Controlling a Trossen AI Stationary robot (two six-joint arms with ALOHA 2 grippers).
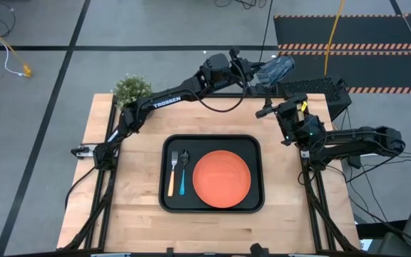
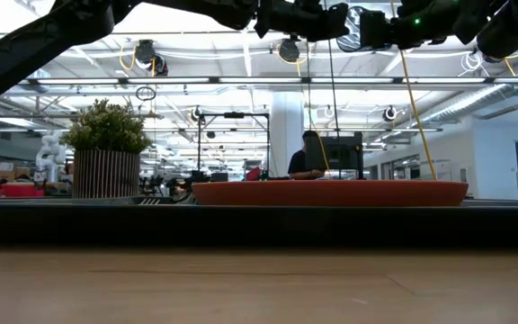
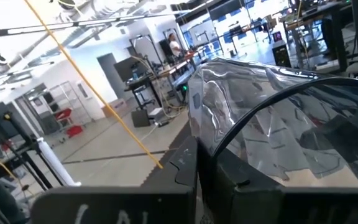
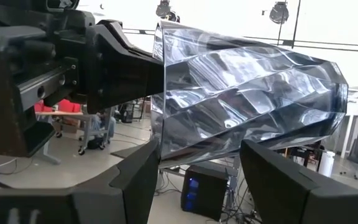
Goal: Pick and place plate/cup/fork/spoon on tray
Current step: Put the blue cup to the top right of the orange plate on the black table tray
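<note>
The dark blue translucent cup (image 1: 275, 70) hangs on its side in the air over the table's far edge, with my left gripper (image 1: 257, 75) shut on its left end. My right gripper (image 1: 268, 108) stands open just near of the cup. In the right wrist view its two fingers (image 4: 135, 180) show in front of the cup's (image 4: 247, 93) middle, apart from it. The orange plate (image 1: 221, 178), the orange-handled fork (image 1: 171, 175) and the blue-handled spoon (image 1: 184, 175) lie flat in the black tray (image 1: 257, 146). My left gripper pinches the cup's wall at its rim (image 3: 197, 124), at the cup's left end; one finger (image 3: 241, 180) seems to be inside and one outside. The fingers (image 4: 129, 62) come level from the table's left and lie along the cup. The cup is lifted clear, lying level.
A potted green plant (image 1: 130, 89) stands at the table's far left corner. A black box (image 1: 320, 89) sits at the far right, beside the right arm. Bare wood shows near of the tray and to its left.
</note>
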